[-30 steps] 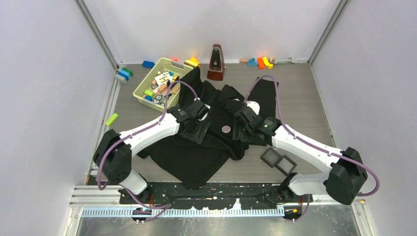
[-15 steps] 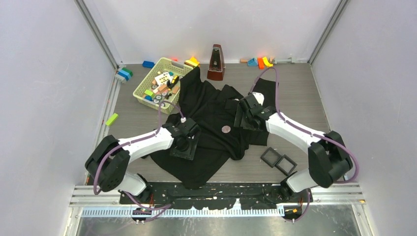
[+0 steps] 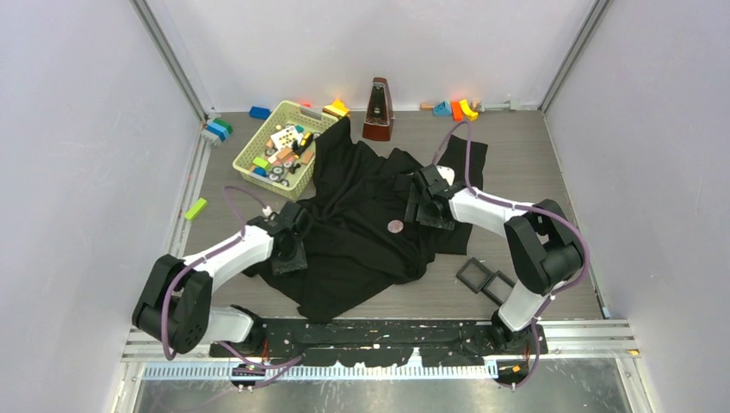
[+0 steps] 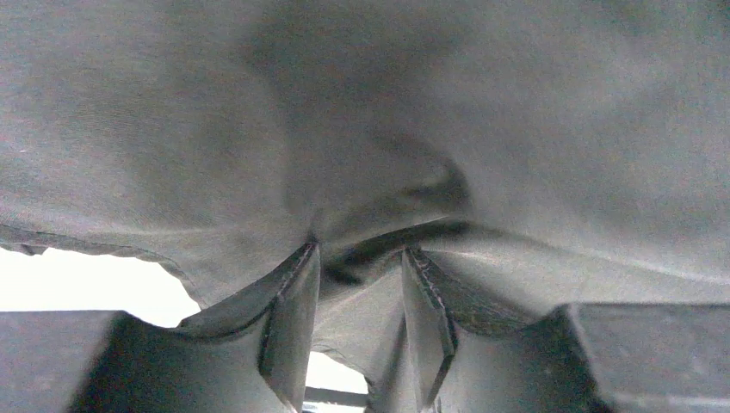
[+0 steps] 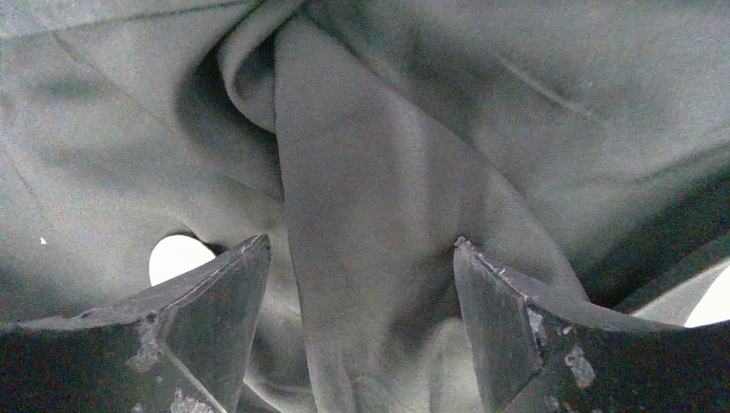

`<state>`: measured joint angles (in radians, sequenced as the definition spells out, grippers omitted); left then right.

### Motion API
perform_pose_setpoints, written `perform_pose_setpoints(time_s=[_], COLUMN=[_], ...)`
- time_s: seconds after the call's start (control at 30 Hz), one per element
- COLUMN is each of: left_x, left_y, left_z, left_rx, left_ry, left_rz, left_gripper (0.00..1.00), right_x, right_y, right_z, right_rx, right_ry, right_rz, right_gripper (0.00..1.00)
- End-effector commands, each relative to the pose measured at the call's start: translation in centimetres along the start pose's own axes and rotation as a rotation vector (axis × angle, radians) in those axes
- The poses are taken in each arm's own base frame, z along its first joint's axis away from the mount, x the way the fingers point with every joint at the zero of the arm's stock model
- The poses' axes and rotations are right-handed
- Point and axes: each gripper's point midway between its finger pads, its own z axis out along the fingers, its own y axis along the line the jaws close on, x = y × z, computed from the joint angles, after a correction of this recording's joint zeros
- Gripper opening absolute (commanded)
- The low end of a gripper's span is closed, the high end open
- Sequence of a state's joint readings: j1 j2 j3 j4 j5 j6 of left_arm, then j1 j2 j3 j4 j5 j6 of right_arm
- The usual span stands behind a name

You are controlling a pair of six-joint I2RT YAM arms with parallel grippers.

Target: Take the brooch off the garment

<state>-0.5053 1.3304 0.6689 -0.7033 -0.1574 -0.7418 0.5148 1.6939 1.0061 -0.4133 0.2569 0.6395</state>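
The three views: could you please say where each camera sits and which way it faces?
Top external: above and behind the bases, looking down on left arm, right arm, garment and brooch.
Left wrist: close against the garment; left fingers at bottom.
Right wrist: likewise; right fingers at bottom.
Shared: both wrist views show only garment folds.

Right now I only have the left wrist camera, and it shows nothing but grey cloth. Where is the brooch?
Observer: The brooch lies in plain sight on top of the black garment, near its middle.
Operator: Is my left gripper anywhere near it?
Observer: No. The left gripper is at the garment's left edge, well to the left of the brooch.
Operator: And the right one?
Observer: The right gripper is close on the brooch's right. Its jaws stand wide over a fold of cloth and grip nothing.
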Motion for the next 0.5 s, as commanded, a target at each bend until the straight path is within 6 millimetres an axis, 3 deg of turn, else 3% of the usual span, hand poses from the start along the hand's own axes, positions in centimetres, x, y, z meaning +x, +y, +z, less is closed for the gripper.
perform_pose_setpoints(time_s=[0.0,0.17,0.27,0.4,0.47], left_x=[-2.0,-4.4,-5.4,-6.7,-7.2], left_y=[3.0,5.1,6.4,6.0,5.3], left_z=[1.2,1.2,0.5,-1.2,-2.6], left_rx=[-0.068,-0.112,-0.170,-0.142,-0.123], left_ry=[-0.057,-0.124,-0.162,-0.202,-0.229], left_rz=[-0.143,-0.275,-0.312,-0.274,-0.239], left_gripper=[0.41,0.40,0.40,0.41,0.41], right_x=[-0.1,2.3,3.5,3.1,1.9], right_y=[1.4,1.6,0.8,0.0,0.4], right_z=[-0.1,-0.3,-0.4,-1.3,-2.3], right_rx=[-0.072,-0.131,-0.116,-0.097,-0.116], right_ry=[-0.013,0.051,0.070,0.043,0.008], right_rz=[0.032,0.021,0.012,0.000,-0.003], right_gripper=[0.83,0.77,0.74,0.72,0.72])
